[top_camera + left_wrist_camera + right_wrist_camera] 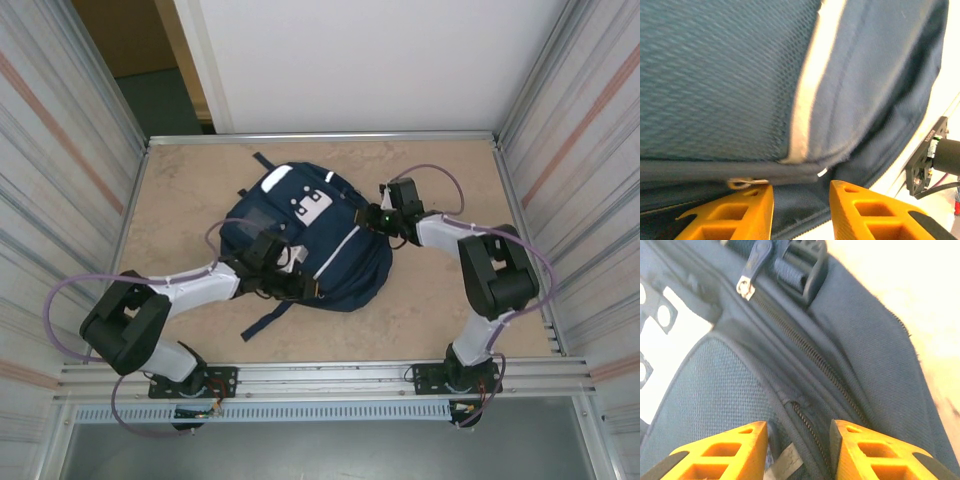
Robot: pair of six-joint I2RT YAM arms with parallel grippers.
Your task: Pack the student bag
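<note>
student bag (340, 272) flat on table (190, 195)

left gripper (801, 210): fingers (730, 215) parted | right gripper (799, 450): fingers (875, 452) parted | both arms bent inward

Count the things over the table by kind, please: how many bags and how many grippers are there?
Student bag, navy blue: 1
Grippers with orange fingers: 2, the left gripper and the right gripper
Total: 3
</note>
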